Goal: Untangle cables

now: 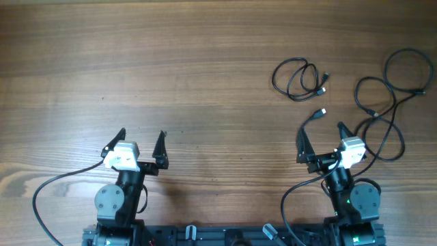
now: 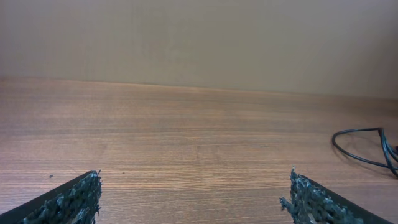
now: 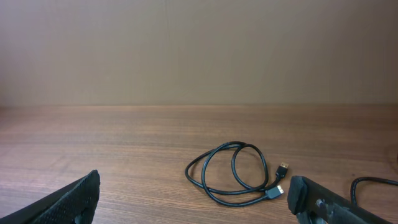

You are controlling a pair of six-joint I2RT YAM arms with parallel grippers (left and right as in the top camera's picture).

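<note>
The cables lie at the right of the wooden table. A small coiled cable (image 1: 298,78) with two plug ends sits at the back, apart from the others. Longer cables (image 1: 389,102) spread in overlapping loops at the far right, and one plug end (image 1: 319,113) lies just ahead of my right gripper (image 1: 321,128). That gripper is open and holds nothing; its wrist view shows the small coil (image 3: 188,172) on the table beyond my right gripper (image 3: 194,186). My left gripper (image 1: 143,133) is open over bare wood, far from the cables. From my left gripper (image 2: 194,180), only a cable loop (image 2: 367,146) shows at the right edge.
Both arm bases (image 1: 119,201) (image 1: 355,201) stand at the table's front edge, each with a thick black wire (image 1: 51,184) curving beside it. A plain wall (image 3: 199,50) rises behind the far table edge. Part of another loop (image 3: 373,182) lies by the right finger.
</note>
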